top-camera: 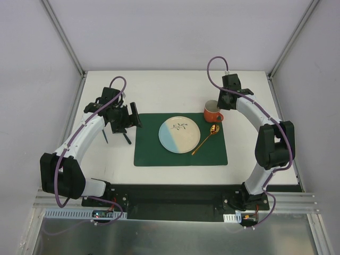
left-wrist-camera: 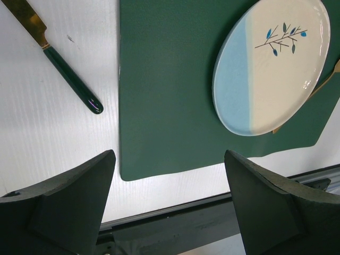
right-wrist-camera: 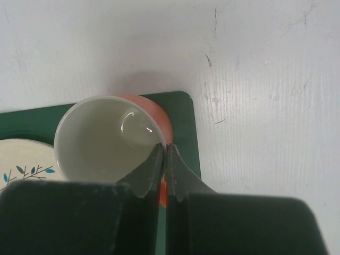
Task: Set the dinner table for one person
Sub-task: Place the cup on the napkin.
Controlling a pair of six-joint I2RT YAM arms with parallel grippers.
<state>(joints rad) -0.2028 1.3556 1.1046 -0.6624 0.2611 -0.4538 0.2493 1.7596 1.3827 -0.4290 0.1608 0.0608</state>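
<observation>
1. The right arm's fingers (right-wrist-camera: 164, 159) are pressing shut at the near rim of the orange-red ceramic mug (right-wrist-camera: 101, 143). A strip of orange is showing between them, so they seem to be clamping its rim.
2. The mug is standing upright on the far right corner of the dark green rectangular placemat (top-camera: 151, 151), which is lying on the large plain white matte desk (top-camera: 159, 93), towards its near edge.
3. The round white and pale-blue plate with a leaf sprig (top-camera: 179, 135) is sitting in the middle of the placemat. The gold metal spoon (top-camera: 205, 138) is lying just to its right, bowl towards the mug.
4. The left arm's fingers (left-wrist-camera: 168, 159) are standing wide apart and gripping nothing, hovering over the placemat's left edge. The knife with a gold blade and dark green handle (left-wrist-camera: 71, 79) is lying on the bare desk beside the placemat, apart from it.
5. The step in hand looks like setting the mug down.
6. The next move calls for the right fingers to open and rise straight up so the mug is not tipped. After that the knife is waiting to be picked up and laid by the plate.
</observation>
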